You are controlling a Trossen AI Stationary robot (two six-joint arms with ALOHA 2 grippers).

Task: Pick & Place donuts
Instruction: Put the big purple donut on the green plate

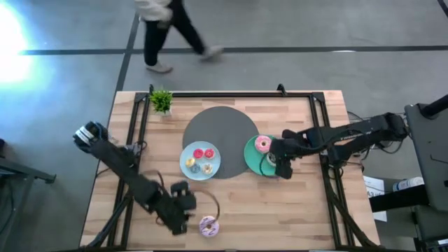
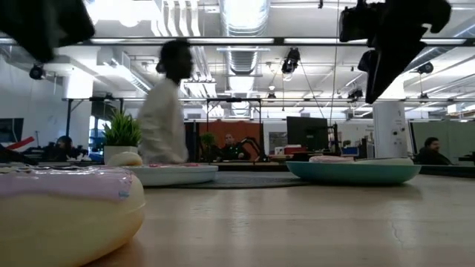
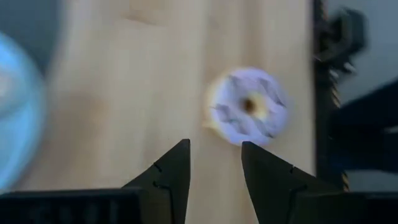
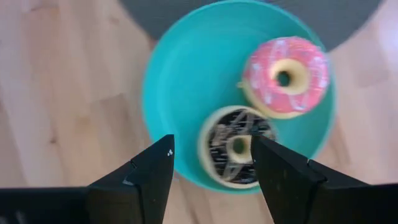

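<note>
The purple-sprinkled donut (image 1: 208, 226), near the table's front edge, is approached by the left gripper (image 3: 214, 163), fingers spread; descent and closing are judged next. The right gripper (image 4: 211, 163), spread, hovers over the green plate (image 4: 186, 81).

I see a pink donut (image 4: 285, 76) and dark-striped donut (image 4: 236, 147) on green plate (image 4: 186, 93); white-purple donut (image 3: 247, 107) on tan wood.

No legible text, label, brand, number or sign is found in any view. Nothing readable is carried by the pale wooden table (image 1: 280, 203), and nothing can be read in the room behind.
</note>
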